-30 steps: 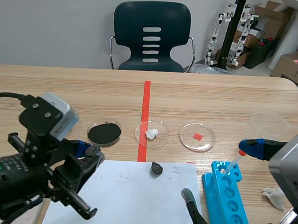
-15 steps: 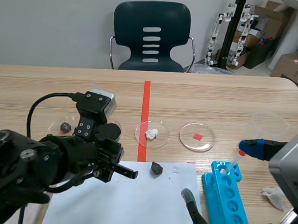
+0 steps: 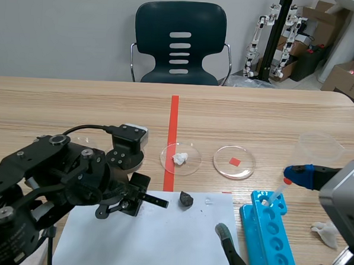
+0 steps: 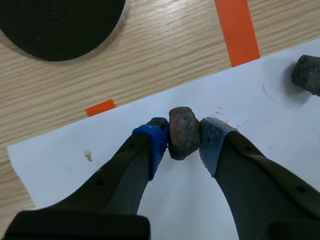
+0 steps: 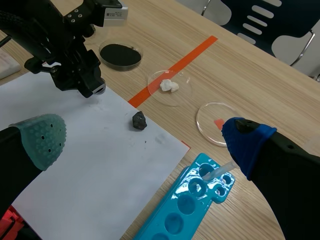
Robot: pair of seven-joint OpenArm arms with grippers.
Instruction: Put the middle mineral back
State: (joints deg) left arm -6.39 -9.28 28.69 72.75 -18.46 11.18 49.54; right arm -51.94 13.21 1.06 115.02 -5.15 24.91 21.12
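While the reddish-brown mineral point(image 4: 183, 131) sits pinched between its two pads, the left claw point(image 4: 184, 142) is closed on it, over the white paper point(image 3: 159, 238), near the edge facing the dishes. I can't tell whether the mineral touches the sheet. A second, dark rock point(image 3: 186, 199) lies loose on the same paper, off to the side of the held one and apart from it. Beyond the paper edge I see the black powder dish point(image 4: 55, 25), then the orange tape line point(image 3: 172, 138), a clear dish point(image 3: 193, 166) with white lumps, and another clear dish point(image 3: 244, 170) with a small red chip. The right claw point(image 5: 145, 140) is spread wide, gripping nothing, above the paper corner beside the blue tube rack point(image 3: 270, 232) on the surface point(image 3: 255, 119).
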